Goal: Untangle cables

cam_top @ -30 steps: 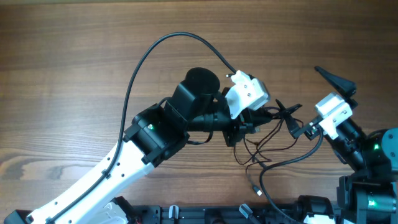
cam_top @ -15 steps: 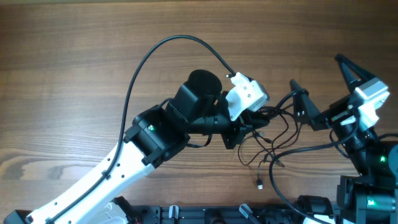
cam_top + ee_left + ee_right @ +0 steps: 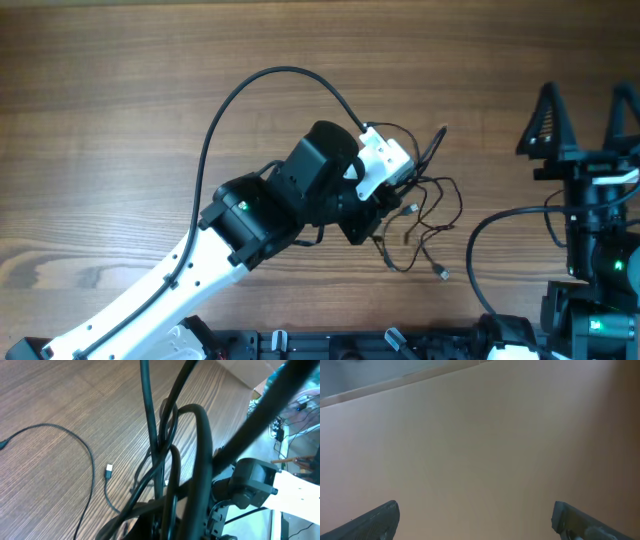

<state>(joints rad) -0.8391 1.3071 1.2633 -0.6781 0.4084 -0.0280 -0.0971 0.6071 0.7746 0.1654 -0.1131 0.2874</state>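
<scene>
Left gripper (image 3: pixel 385 205) clamped, thin (black) looping cables (image 3: pixel 146 410)

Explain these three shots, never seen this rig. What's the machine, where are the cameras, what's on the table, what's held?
It is two robot arms at a wooden table. The wide picture looks straight down from above. The other two come from small cameras on each arm's wrist. The left arm reaches in from the bottom left. Its left hand is shut and, as far as the close-up shows, pinches a tangle of thin dark cables, which fill the left wrist view. Loose ends trail on the wood, one ending in a small plug. The right hand, at the right edge, is wide open and holds nothing. Its wrist view shows only its two fingertips and a plain tan surface.
</scene>
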